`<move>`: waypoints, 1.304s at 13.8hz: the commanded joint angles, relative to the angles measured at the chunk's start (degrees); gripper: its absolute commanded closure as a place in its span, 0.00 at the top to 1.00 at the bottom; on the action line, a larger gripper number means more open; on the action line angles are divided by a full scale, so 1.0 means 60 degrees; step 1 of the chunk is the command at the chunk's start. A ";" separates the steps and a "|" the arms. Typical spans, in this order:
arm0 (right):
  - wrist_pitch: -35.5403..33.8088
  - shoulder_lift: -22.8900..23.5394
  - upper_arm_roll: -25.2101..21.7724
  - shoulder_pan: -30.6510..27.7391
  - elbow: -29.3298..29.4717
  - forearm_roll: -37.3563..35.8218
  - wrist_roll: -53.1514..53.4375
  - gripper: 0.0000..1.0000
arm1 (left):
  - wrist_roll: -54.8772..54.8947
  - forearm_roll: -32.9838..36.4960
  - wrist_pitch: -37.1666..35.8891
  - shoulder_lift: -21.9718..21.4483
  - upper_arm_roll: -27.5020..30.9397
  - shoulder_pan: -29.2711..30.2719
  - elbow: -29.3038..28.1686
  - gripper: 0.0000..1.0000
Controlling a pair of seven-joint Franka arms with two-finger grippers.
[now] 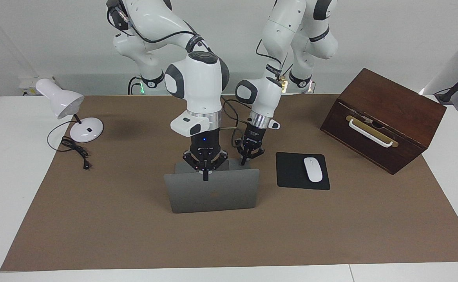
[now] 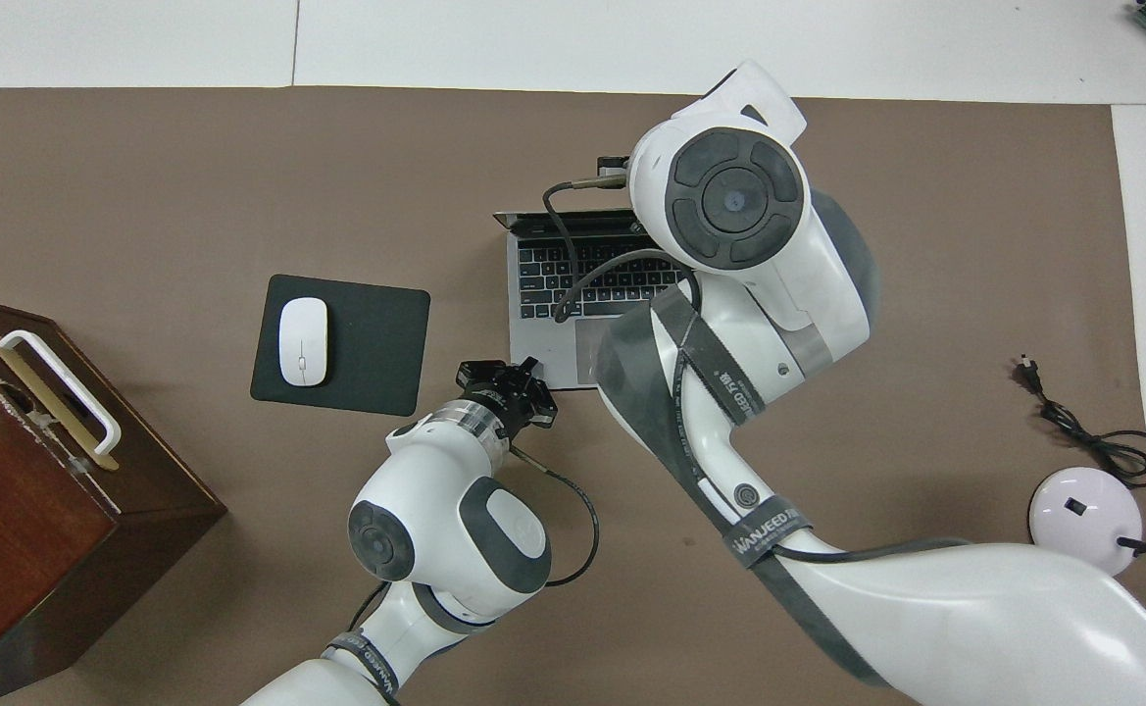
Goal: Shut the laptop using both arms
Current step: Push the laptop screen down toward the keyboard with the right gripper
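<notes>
The laptop (image 1: 212, 192) stands open at the middle of the brown mat (image 1: 134, 235) that covers the bench (image 1: 1, 176). Its lid is raised, the logo side turned away from the robots, and its keyboard deck (image 2: 573, 279) faces them.

Your right tool (image 1: 205, 177) points down at a slant with its fingertips pressed together. In the facing view its tip sits at the top edge of the lid, near the middle of that edge; whether it touches the lid you cannot tell. In the overhead view the right arm's wrist (image 2: 729, 191) hides this tool and much of the deck.

Your left tool (image 1: 245, 161) is also closed and grips nothing. It hangs low at the corner of the deck nearest the robots, toward the left arm's end of the bench, and you cannot tell whether it touches the deck there (image 2: 506, 378).

Beside the laptop, toward the left arm's end, lies the black mouse pad (image 1: 291, 174) with the white mouse (image 1: 312, 169) on it. A dark wooden box (image 1: 383, 117) with a white handle stands farther along toward that end. A white desk lamp (image 1: 70, 111) and its black cord (image 1: 76, 150) occupy the right arm's end.
</notes>
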 commanded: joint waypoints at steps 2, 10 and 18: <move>0.0219 0.0357 0.0008 0.0012 0.0300 -0.0230 0.0085 0.00 | -0.0044 -0.0243 -0.0029 0.0620 0.0078 -0.0201 -0.0045 0.00; 0.0366 0.0373 0.0022 -0.0003 0.0256 -0.0200 0.0129 0.00 | -0.0044 -0.0243 -0.0029 0.0605 0.0078 -0.0187 -0.0045 0.00; 0.0542 0.0402 0.0037 0.0026 -0.0139 -0.0142 0.0188 0.00 | -0.0044 -0.0243 -0.0029 0.0620 0.0078 -0.0172 -0.0045 0.00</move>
